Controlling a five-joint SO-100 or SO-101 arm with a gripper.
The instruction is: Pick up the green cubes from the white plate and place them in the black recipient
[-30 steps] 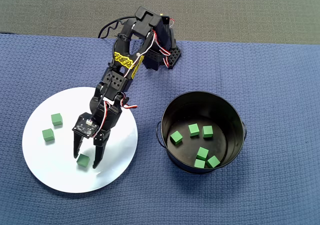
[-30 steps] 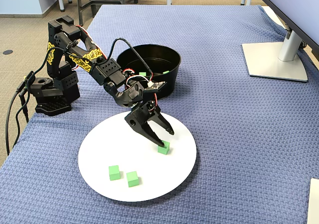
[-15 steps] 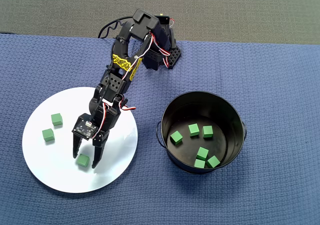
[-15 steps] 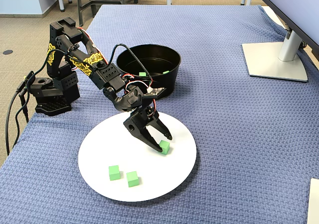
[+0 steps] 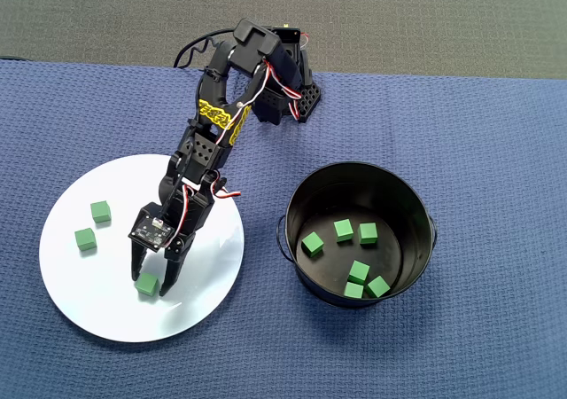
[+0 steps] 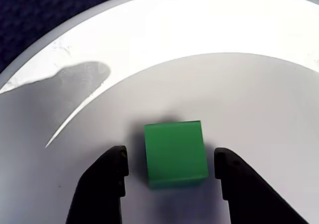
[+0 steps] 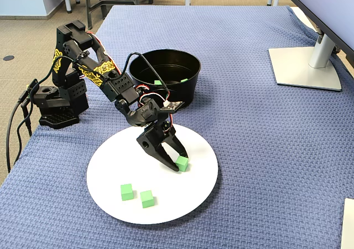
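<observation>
Three green cubes lie on the white plate (image 5: 80, 284): two at its left (image 5: 100, 211) (image 5: 85, 238) and one near the lower middle (image 5: 147, 284). My gripper (image 5: 151, 277) is down on the plate, open, with that third cube (image 6: 175, 153) between its black fingers (image 6: 107, 184). In the wrist view a narrow gap shows on each side of the cube. In the fixed view the gripper (image 7: 178, 163) straddles the cube (image 7: 182, 163). The black recipient (image 5: 416, 204) stands to the right of the plate with several green cubes (image 5: 344, 230) on its bottom.
The arm's base (image 5: 288, 97) sits at the back edge of the blue cloth (image 5: 496, 151). In the fixed view a monitor stand (image 7: 307, 66) is at the far right and the pot (image 7: 188, 88) stands just behind the plate (image 7: 116, 160).
The gripper has come down onto the plate, so the cube that lay at its fingertips now sits between the fingers. The cubes have not moved.
</observation>
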